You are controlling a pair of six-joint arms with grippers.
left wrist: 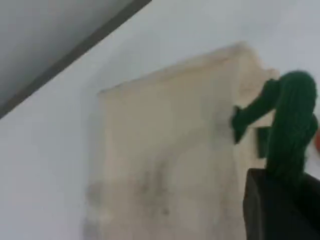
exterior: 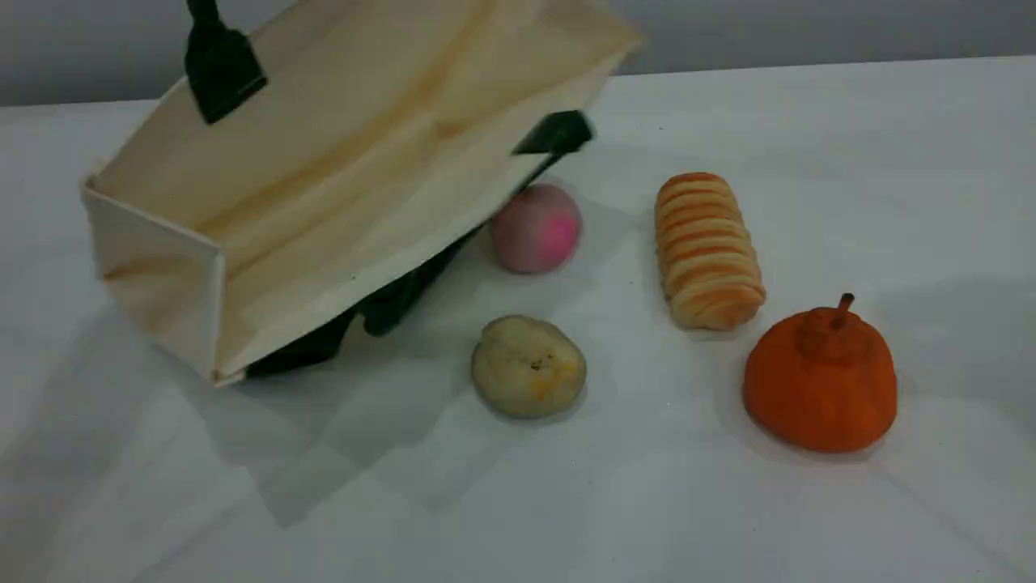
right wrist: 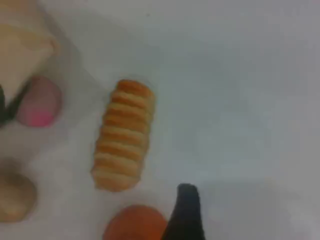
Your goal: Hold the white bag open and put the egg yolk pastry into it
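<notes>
- white bag (exterior: 340, 170) tilted, lifted at top, lower corner on table (exterior: 728, 502); green rope handle (left wrist: 292, 125) runs up into left gripper (left wrist: 280, 210)
- L gripper clamped tight on that handle (left wrist view)
- egg yolk pastry (exterior: 528, 367) on table, just in front of bag's lower edge, not touching
- pink-spotted ball (exterior: 536, 227) behind pastry, partly under bag edge
- striped roll (exterior: 706, 249) + orange pear-shaped piece (exterior: 820, 380) to the right
- R gripper (right wrist: 186, 215) jaws fully apart, holding nothing, above orange piece; one fingertip visible
</notes>
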